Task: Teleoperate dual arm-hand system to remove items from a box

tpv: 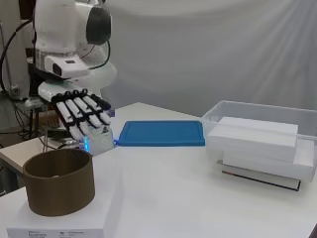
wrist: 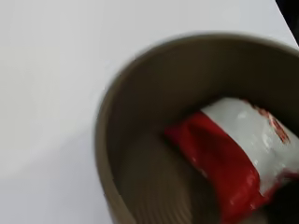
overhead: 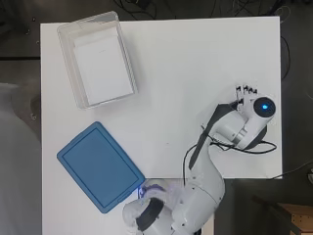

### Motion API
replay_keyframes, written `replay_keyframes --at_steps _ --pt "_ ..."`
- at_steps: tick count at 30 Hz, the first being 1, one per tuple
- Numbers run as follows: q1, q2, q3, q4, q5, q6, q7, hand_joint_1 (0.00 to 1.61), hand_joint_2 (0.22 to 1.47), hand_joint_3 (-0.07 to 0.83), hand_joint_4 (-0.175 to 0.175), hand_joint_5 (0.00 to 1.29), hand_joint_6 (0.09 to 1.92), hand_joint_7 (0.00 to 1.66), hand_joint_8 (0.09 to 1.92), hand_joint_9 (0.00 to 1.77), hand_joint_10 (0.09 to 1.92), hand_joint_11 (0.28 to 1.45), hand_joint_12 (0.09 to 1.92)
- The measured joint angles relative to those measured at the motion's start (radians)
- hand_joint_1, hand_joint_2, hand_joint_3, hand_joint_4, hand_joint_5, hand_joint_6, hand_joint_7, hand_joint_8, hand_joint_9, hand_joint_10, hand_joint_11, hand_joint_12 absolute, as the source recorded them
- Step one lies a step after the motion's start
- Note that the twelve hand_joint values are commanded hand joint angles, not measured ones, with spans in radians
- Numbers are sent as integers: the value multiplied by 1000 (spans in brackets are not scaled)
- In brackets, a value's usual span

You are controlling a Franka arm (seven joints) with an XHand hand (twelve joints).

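Hovering hand (tpv: pixel 81 116) above round brown box (tpv: pixel 59 187), fingers straight and apart, holding nothing. Red-white packet (wrist: pixel 233 163) lies inside on bottom. Step: approach. Next, likely: lower into box, pinch packet, lift clear of rim.

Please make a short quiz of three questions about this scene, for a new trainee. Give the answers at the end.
1. True or false: the hand holds the red and white packet.
2. Where does the packet lie?
A. on the blue tray
B. inside the round brown container
C. in the clear plastic bin
3. Fill in the missing word: in the side view, the hand hovers above the brown container with its fingers ____.

Key:
1. False. The hand is above the container and holds nothing.
2. B. The wrist view shows the packet lying inside the container.
3. Straight. They are extended and point downward.
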Motion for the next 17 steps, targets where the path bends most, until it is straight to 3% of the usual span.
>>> replay_keyframes --at_steps 4,9,17 --pt "-137 -269 256 -74 -59 -8 95 45 847 -10 51 160 87 173 87 335 87 508 87" --pt "-196 -469 569 -145 -69 -41 187 73 840 -7 54 210 87 230 87 358 87 505 87" --pt "-203 -535 737 -182 4 -82 354 92 845 -1 32 167 87 259 87 378 87 517 87"
